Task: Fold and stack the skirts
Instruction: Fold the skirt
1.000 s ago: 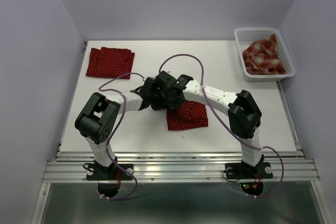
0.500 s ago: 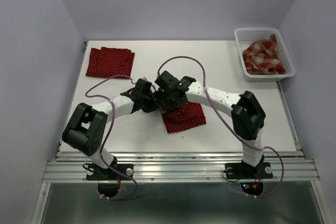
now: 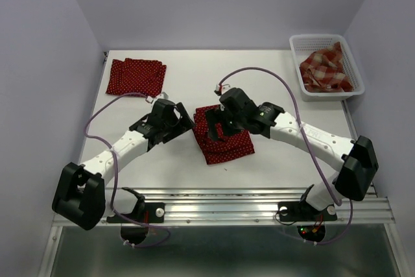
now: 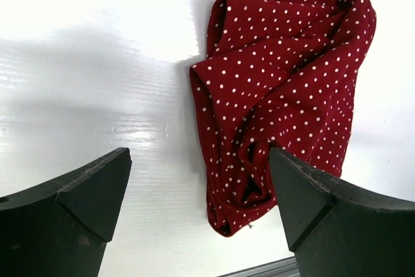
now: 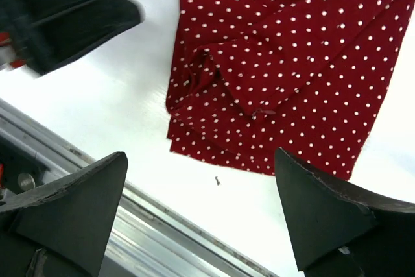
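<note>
top external, mid-task: finds the loose polka-dot skirt [image 3: 225, 139] bunched at the centre of the white table [image 3: 279, 167], long axis slanting from far left to near right. puts the right gripper [image 3: 217, 129] directly over the skirt's far-left end, fingers spread wide and holding nothing. puts the left gripper [image 3: 188, 121] just beside that same edge, off the cloth, likewise spread wide and empty. from the left wrist, shows a rumpled end of the cloth between the fingers, closer to the one on the picture's right. notes a folded polka-dot skirt [image 3: 135, 77] at the far left corner and the plaid skirt [image 3: 324, 69] heaped in the white mesh basket [image 3: 297, 63] at far right. probably calls for the right arm, the nearer, to take a corner and square the fold.
</note>
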You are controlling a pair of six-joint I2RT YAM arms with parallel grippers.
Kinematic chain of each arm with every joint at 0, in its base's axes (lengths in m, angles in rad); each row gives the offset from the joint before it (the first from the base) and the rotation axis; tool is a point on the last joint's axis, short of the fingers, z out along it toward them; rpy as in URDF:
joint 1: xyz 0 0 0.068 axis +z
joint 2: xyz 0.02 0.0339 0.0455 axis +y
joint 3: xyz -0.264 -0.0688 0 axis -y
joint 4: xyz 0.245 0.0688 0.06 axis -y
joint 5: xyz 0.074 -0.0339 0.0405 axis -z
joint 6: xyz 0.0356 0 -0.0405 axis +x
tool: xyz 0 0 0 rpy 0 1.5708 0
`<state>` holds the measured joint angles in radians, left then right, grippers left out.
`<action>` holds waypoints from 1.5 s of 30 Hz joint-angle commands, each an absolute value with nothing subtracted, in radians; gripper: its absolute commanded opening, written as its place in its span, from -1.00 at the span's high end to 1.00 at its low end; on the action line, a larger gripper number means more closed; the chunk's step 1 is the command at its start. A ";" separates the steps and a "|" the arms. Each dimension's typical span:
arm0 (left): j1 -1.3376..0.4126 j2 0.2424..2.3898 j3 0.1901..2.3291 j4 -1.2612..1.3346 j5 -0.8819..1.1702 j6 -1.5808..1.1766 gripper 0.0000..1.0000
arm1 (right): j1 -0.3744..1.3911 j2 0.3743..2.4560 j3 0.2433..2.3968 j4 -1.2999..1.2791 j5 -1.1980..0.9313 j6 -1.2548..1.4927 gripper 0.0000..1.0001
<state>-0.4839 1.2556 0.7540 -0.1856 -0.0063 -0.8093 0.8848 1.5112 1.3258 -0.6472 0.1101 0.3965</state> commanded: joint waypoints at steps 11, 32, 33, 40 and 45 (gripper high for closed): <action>-0.483 1.062 0.643 -0.259 -0.074 -0.785 -0.97 | 0.742 1.626 1.177 -0.384 -0.063 0.479 -1.00; -0.483 1.011 0.652 -0.316 -0.133 -0.778 -0.97 | 0.713 1.766 1.206 -0.218 -0.259 0.540 -1.00; -0.483 1.006 0.653 -0.322 -0.136 -0.778 -0.97 | 0.713 1.775 1.218 -0.212 -0.264 0.538 -1.00; -0.480 0.966 0.660 -0.353 -0.141 -0.779 -0.97 | 0.713 1.919 1.391 -0.147 -0.238 0.526 -1.00; -0.480 0.914 0.649 -0.374 -0.143 -0.793 -0.97 | 0.713 2.048 1.549 -0.150 -0.144 0.518 -1.00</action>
<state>-0.4820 0.9684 0.6453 -0.3477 -0.1150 -0.7933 0.7181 2.0037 1.4303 -0.2237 -0.2218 0.5278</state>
